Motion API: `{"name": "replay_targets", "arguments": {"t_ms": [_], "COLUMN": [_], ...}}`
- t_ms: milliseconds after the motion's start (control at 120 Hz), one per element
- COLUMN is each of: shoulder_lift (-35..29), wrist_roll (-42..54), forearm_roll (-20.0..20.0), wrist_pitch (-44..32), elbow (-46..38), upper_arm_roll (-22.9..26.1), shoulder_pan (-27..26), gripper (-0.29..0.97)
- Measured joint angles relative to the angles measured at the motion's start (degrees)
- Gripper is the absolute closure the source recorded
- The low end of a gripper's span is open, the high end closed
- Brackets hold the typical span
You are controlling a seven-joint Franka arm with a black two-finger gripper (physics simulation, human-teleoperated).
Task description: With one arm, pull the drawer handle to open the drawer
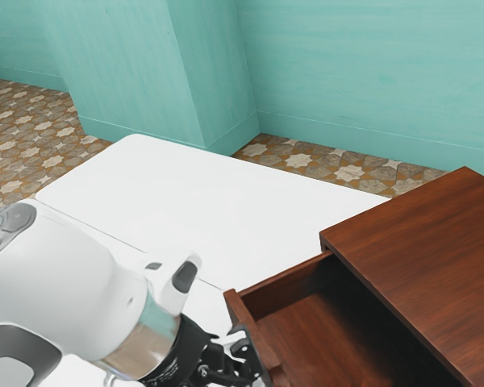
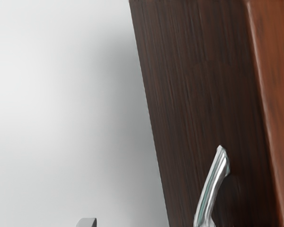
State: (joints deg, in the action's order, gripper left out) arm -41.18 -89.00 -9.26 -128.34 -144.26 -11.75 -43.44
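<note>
**Drawer partly out, hand at its front**

Your hand (image 1: 226,363) sat at the drawer (image 1: 323,330) front, which stood partly out of the cabinet (image 1: 436,250). The handle (image 2: 212,189) lay just under the hand, long axis along the front. Open or closed: could not tell.

Open drawer (image 1: 310,330) of brown cabinet (image 1: 436,242), end effector (image 1: 230,364) at its front

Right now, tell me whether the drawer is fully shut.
No, the drawer stands out from the cabinet, its hollow inside showing.
</note>
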Motion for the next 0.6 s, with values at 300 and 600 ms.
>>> {"name": "replay_targets", "arguments": {"t_ms": [300, 600], "shoulder_lift": [-1.39, 19.56], "wrist_roll": [-0.21, -1.3], "forearm_roll": [-4.83, 1.63], "wrist_pitch": [0.79, 21.93], "elbow": [1.66, 47.23], "upper_arm_roll": [-0.03, 7.36], "shoulder_pan": [-0.15, 19.41], "gripper": [0.49, 0.27]}}
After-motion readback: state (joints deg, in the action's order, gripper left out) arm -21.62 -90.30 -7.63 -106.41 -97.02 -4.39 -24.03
